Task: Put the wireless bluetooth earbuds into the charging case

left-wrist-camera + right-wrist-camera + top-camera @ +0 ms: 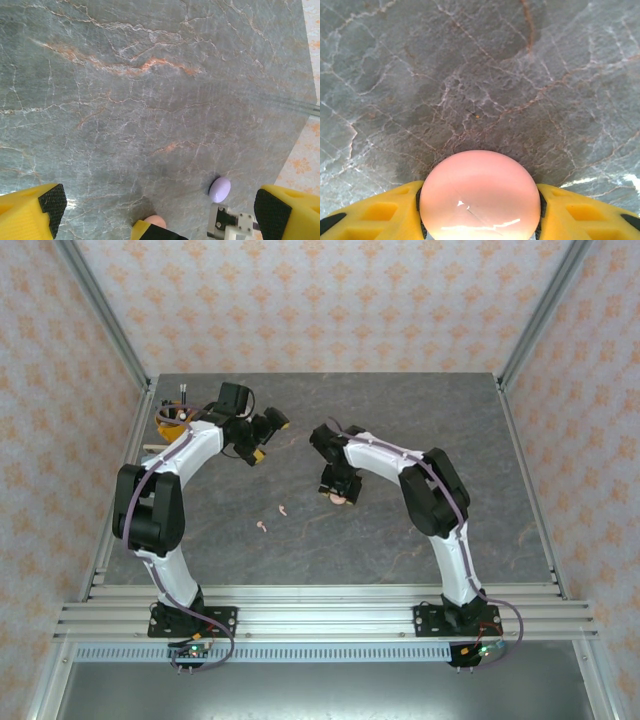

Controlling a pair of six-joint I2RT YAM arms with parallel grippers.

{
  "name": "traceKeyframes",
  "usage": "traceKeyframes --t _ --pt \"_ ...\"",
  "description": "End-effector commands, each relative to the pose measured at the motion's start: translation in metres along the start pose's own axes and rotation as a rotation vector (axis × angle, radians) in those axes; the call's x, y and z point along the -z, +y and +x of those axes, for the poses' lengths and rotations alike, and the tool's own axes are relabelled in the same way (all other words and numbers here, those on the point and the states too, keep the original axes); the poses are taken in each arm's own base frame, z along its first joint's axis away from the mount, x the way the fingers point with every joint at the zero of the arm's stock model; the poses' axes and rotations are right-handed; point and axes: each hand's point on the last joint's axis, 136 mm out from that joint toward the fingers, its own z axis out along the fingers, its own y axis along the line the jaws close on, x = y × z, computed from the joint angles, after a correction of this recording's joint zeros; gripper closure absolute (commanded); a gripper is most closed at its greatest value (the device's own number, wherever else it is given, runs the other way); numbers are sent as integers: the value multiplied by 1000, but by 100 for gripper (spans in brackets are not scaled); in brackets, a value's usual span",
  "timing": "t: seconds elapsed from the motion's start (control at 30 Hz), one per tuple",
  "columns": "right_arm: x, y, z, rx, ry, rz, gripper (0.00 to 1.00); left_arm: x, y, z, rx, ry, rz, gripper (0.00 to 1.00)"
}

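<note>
A round pale pink charging case (480,192) lies on the marble table, and my right gripper (480,205) is shut on it, a yellow finger pressing each side. From above, this gripper (339,488) is at mid-table with the pink case (338,498) under it. Two tiny pale pink earbuds (283,510) (262,527) lie loose to its left, nearer the front. My left gripper (262,436) hovers open and empty farther back. Its wrist view shows its wide-apart fingers (47,205), the pink case (156,220) and a lilac case (220,189) beyond.
A yellow-orange cup holding pens (172,420) sits at the table's back left corner. Patterned walls close in the table (400,540) on three sides. The right arm's white bracket (227,225) stands close to the lilac case.
</note>
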Motion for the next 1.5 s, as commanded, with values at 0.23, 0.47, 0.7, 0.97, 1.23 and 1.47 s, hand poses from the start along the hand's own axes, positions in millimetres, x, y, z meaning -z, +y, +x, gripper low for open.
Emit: traceKeyframes --t 0.23,0.47,0.7,0.97,1.23,1.47 --pt "32 5 -17 325 -75 -166 48 5 2 29 -73 61 -28 1" --pt "38 1 -21 386 -165 -258 49 -4 10 53 -46 107 -48 1" --pt "38 3 -22 374 -240 -338 49 -21 5 75 38 156 -47 1" --pt "44 3 -27 355 -327 -389 50 -39 -5 94 208 206 -38 0" --pt "53 4 -31 324 -386 -438 51 -51 -9 102 364 237 -31 0" --pt "73 11 -32 313 -443 -518 51 -66 -15 111 408 275 -15 0"
